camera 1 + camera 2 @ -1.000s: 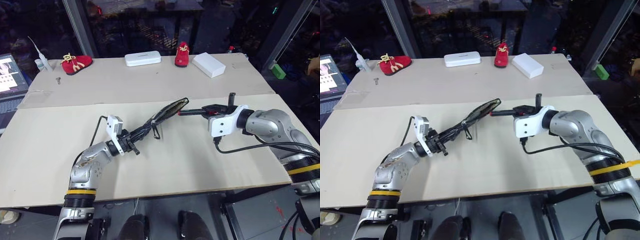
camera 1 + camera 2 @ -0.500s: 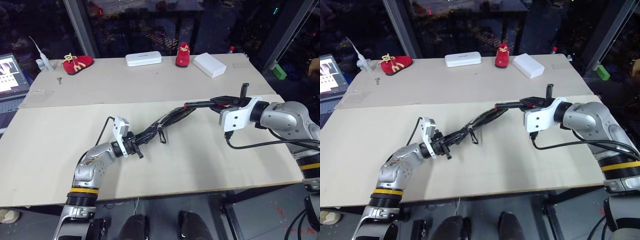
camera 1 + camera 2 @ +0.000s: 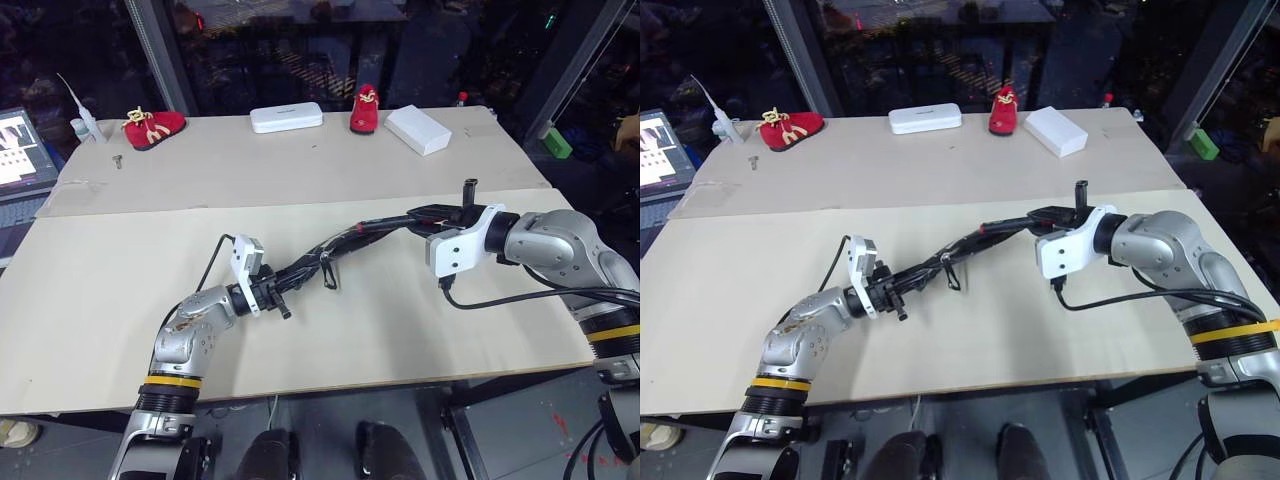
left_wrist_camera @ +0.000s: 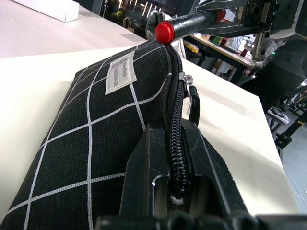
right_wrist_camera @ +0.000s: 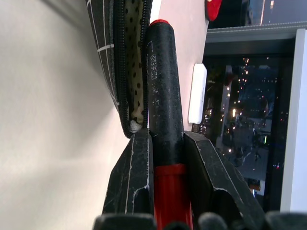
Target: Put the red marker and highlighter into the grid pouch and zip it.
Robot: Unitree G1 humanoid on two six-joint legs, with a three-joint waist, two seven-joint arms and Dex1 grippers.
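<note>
From the head, the left gripper (image 3: 272, 296) clamps one end of the grid pouch (image 3: 320, 256), held above the table (image 3: 120, 290), while the right gripper (image 3: 425, 213) grips the red marker (image 3: 385, 222) at the pouch's other end. The left wrist view shows jaws pinching the zipper edge. The right wrist view shows the marker's tip beside the pouch's open mouth.

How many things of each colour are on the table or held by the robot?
Red: 3 – two shoes, red marker
White: 3 – case, box, bottle with a thin nozzle
Black: 1 – grid pouch
Grey: 1 – small bolt
Total: 8
</note>
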